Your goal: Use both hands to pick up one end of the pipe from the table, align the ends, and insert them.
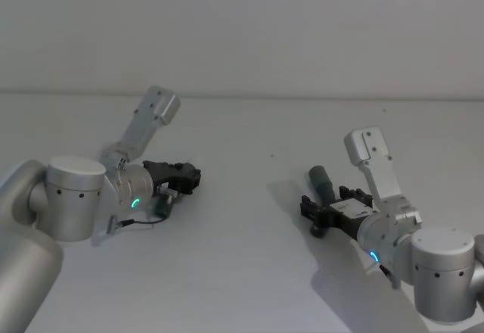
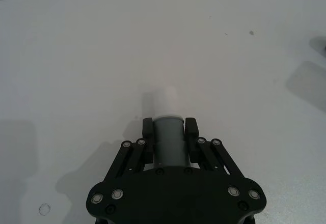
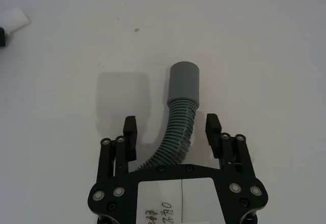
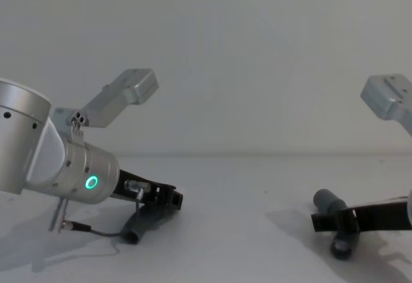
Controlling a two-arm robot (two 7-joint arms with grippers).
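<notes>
A dark grey plastic tube [image 2: 168, 145] with white tip [image 2: 164, 102] is clamped in the left gripper [image 2: 169, 127], tip projecting forward. A ribbed grey hose [image 3: 175, 137] with smooth collar [image 3: 184, 83] is curved between the right gripper's [image 3: 172, 126] spread fingers, untouched.

Two pipe pieces lie well apart on the table [image 1: 242, 272] — one left, one right. The left piece [image 2: 168, 145] sits between the left gripper [image 2: 169, 127] fingers, touching both. The right piece [image 3: 183, 81] lies between the right gripper [image 3: 173, 127] fingers — clear of each.
</notes>
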